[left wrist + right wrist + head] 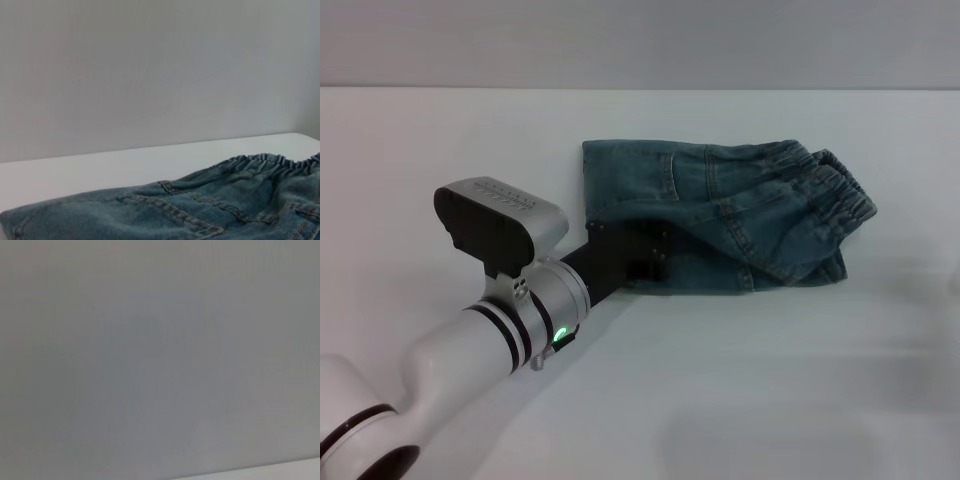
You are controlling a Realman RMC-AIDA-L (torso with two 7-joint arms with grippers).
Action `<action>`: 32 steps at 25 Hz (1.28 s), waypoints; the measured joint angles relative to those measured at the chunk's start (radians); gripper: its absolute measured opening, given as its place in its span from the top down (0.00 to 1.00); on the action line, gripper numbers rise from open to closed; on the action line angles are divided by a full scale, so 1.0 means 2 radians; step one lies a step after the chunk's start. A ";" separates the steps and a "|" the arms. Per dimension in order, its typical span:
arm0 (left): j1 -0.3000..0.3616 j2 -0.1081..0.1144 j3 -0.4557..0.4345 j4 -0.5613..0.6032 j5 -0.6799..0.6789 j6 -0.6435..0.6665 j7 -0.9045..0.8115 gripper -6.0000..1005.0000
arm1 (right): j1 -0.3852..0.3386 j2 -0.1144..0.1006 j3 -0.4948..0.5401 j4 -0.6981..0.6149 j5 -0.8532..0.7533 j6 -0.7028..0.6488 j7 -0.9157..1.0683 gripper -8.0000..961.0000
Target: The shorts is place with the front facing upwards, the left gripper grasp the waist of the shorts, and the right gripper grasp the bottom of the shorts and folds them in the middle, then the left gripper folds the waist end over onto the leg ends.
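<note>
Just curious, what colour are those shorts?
The shorts are faded blue-green denim, clearest in the head view.

shorts [165, 210] folded, lying flat | waist of the shorts [270, 162] right side | table [75, 175] white

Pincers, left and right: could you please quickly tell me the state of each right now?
Left pincer: at the near edge of the shorts; open or shut cannot be told.
Right pincer: not in view.

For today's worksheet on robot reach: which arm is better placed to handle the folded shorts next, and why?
The left. The left gripper is already at the near edge of the shorts, which lie folded on the table. The right gripper appears in no view.
</note>
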 joint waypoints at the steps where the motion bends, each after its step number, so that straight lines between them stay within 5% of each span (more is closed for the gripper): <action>1: -0.003 0.000 0.000 0.003 0.000 0.000 -0.001 0.99 | 0.000 0.000 0.000 0.000 0.000 0.000 0.000 0.99; 12: 0.001 0.001 0.005 0.001 0.001 0.000 -0.006 0.99 | 0.001 0.000 -0.001 0.000 0.000 0.001 0.002 0.98; 13: 0.012 0.002 0.009 -0.007 0.001 0.001 -0.006 0.99 | 0.001 0.000 -0.001 -0.001 0.000 0.001 0.002 0.97; 14: 0.081 0.008 0.003 -0.073 0.022 0.022 0.023 0.99 | 0.002 0.000 -0.001 -0.001 0.000 0.001 0.002 0.96; 15: 0.108 0.008 -0.009 -0.094 0.030 0.027 0.045 0.99 | 0.002 0.000 -0.001 -0.002 0.000 0.001 0.002 0.96; 17: 0.108 0.008 -0.009 -0.094 0.030 0.027 0.045 0.99 | 0.004 0.000 -0.004 -0.003 0.000 0.001 0.001 0.95; 20: 0.169 0.000 -0.060 -0.113 0.029 0.080 0.133 0.99 | 0.004 0.001 -0.015 -0.008 0.000 -0.015 -0.026 0.93; 22: 0.169 0.000 -0.060 -0.113 0.029 0.080 0.133 0.99 | 0.005 0.002 -0.019 -0.027 0.000 -0.060 -0.068 0.92; 24: 0.176 0.002 -0.140 -0.083 -0.021 0.117 0.209 0.99 | 0.010 0.004 -0.020 -0.057 0.001 -0.126 -0.098 0.91; 27: 0.172 0.004 -0.150 -0.076 -0.027 0.117 0.209 0.99 | 0.021 0.005 -0.017 -0.099 0.022 -0.216 -0.099 0.89; 29: 0.168 0.004 -0.190 -0.040 -0.030 0.126 0.209 0.99 | 0.028 0.005 -0.019 -0.115 0.048 -0.245 -0.093 0.88; 32: 0.160 0.001 -0.193 0.000 -0.031 0.159 0.209 0.99 | 0.039 0.004 -0.020 -0.131 0.081 -0.256 -0.089 0.87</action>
